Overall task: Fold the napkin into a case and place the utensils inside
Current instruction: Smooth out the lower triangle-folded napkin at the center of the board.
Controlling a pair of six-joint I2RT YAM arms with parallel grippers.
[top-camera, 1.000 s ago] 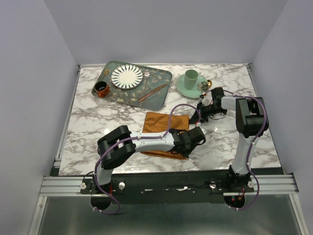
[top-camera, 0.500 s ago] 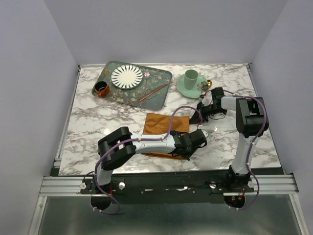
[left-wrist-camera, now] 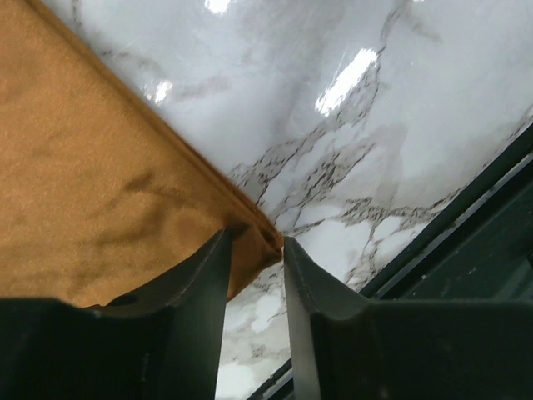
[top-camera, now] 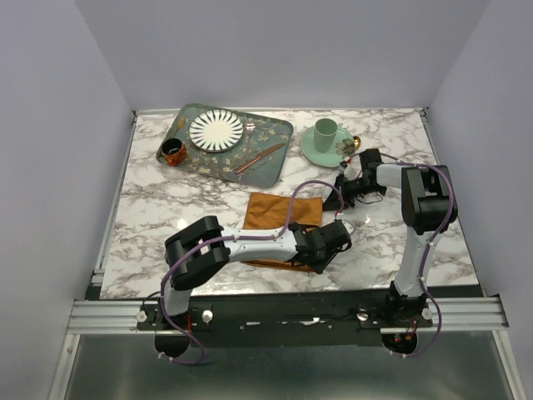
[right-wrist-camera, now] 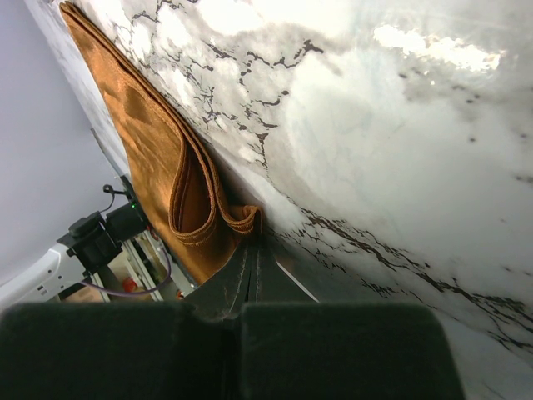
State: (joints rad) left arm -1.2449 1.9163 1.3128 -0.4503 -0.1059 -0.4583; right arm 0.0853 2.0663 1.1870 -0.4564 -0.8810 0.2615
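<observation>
At the far left of the white, grey-veined marble tabletop [top-camera: 166, 217] stands a small orange and black cup [top-camera: 172, 152], on the left end of a green patterned rectangular tray [top-camera: 279, 129]. On the tray sit a round white plate with dark radial stripes [top-camera: 216, 130] and, to its right, a slim copper-coloured utensil [top-camera: 260, 158] lying at a slant.

Near the middle of the tabletop lies the rust-orange cloth napkin [top-camera: 275, 208], folded flat into a rectangle, with its near edge partly hidden under the left arm. The left pincer [top-camera: 337, 236] is low at the napkin's near right corner. Its wrist view shows the two dark fingers drawn in to a narrow gap, and the doubled corner of the napkin [left-wrist-camera: 100, 192] lies loose just beyond the tips of the left pincer [left-wrist-camera: 256, 242].

The right pincer [top-camera: 340, 196] is at the napkin's far right corner. In its wrist view the right pincer [right-wrist-camera: 250, 242] has its fingers pressed together, gripping the stitched corner of the napkin [right-wrist-camera: 158, 142], whose layers gape slightly there.

Behind it a mint-green cup [top-camera: 325, 129] stands on a matching saucer [top-camera: 315, 152]. A shiny gold spoon [top-camera: 356, 142] lies at the saucer's right edge.
</observation>
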